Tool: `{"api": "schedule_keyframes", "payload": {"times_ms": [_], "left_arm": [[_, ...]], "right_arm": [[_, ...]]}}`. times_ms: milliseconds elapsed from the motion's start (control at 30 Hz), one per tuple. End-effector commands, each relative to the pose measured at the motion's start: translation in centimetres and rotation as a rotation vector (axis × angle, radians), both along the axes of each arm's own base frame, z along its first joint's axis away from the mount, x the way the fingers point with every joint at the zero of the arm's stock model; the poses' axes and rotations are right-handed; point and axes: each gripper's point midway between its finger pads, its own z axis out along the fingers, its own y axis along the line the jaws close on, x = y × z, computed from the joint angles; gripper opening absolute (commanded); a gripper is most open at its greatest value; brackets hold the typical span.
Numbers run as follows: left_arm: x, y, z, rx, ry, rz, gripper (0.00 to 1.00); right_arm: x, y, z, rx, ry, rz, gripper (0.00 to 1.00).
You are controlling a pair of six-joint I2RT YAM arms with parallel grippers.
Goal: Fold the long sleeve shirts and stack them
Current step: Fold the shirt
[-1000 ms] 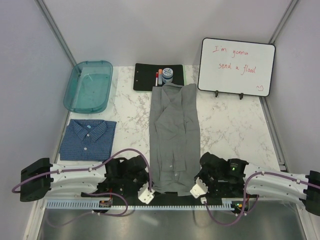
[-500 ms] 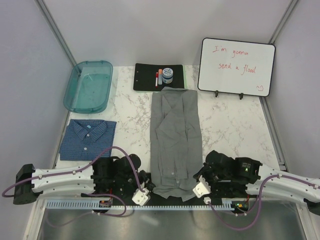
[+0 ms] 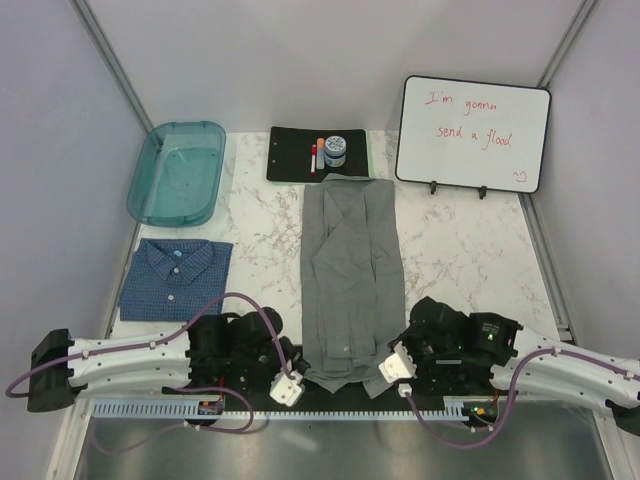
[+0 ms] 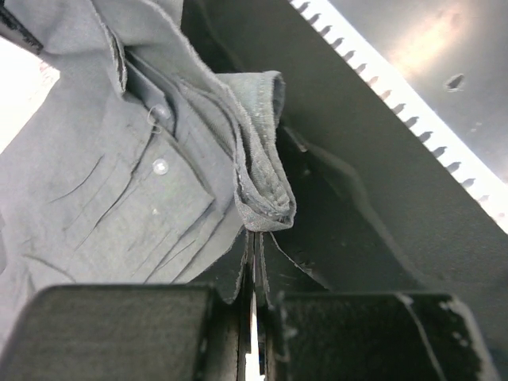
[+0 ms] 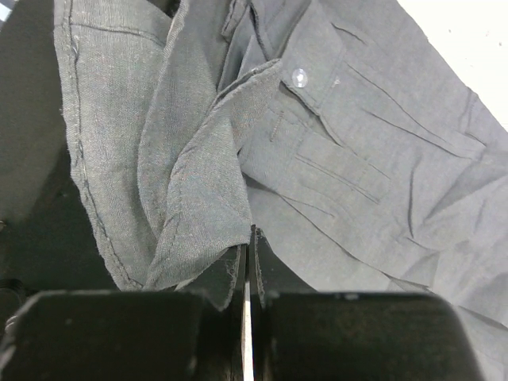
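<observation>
The grey long sleeve shirt (image 3: 350,265) lies lengthwise down the middle of the table, collar at the far end. Its near hem hangs over a black strip. My left gripper (image 3: 303,372) is shut on the hem's left corner; in the left wrist view a rolled fold of grey cloth (image 4: 262,182) sits pinched at the closed fingertips (image 4: 255,235). My right gripper (image 3: 385,375) is shut on the right corner, where a flap of the grey shirt (image 5: 190,182) drapes over the closed tips (image 5: 252,232). The blue patterned shirt (image 3: 177,279) lies folded at the left.
A teal plastic tray (image 3: 178,172) stands at the back left. A black clipboard (image 3: 295,155) with a marker and a small jar (image 3: 335,150) lies just beyond the grey collar. A whiteboard (image 3: 473,133) stands at the back right. A white toothed rail (image 3: 150,407) runs along the near edge.
Both arms have risen a little, lifting the grey shirt's hem with them; its collar is still by the clipboard and the hem now bunches at the grippers.
</observation>
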Motion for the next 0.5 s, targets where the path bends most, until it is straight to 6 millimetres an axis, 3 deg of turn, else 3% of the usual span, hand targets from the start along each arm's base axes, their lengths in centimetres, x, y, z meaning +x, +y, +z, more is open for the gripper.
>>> {"api": "schedule_keyframes", "payload": {"times_ms": [0,167,200,267,300,333,367,433,467], "left_arm": [[1.7,-1.8,3.3,-0.098,-0.004,0.069,0.02],[5.6,-2.4,5.0,-0.144,0.002,0.156,0.02],[6.5,-2.8,6.2,-0.164,-0.003,0.164,0.02],[9.0,-2.7,6.2,-0.154,0.021,0.215,0.02],[10.2,-3.0,7.2,-0.169,0.022,0.230,0.02],[11.2,-3.2,7.5,-0.175,0.017,0.239,0.02],[12.8,-3.0,6.6,-0.147,0.043,0.277,0.02],[15.3,-3.4,7.7,-0.167,0.023,0.297,0.02],[17.0,-3.3,7.8,-0.173,0.022,0.332,0.02]], "right_arm": [[1.6,0.9,2.7,0.072,-0.054,-0.069,0.00],[3.7,1.3,4.5,0.106,-0.090,-0.147,0.00],[4.3,1.3,4.8,0.110,-0.108,-0.147,0.00],[6.1,1.3,5.6,0.120,-0.114,-0.187,0.00],[6.9,1.4,5.9,0.120,-0.117,-0.195,0.00],[9.0,0.7,5.4,0.092,-0.105,-0.247,0.00],[9.7,1.3,6.5,0.123,-0.090,-0.234,0.00],[12.8,0.3,5.4,0.076,-0.061,-0.280,0.00],[13.9,0.6,6.1,0.095,-0.057,-0.276,0.00]]}}
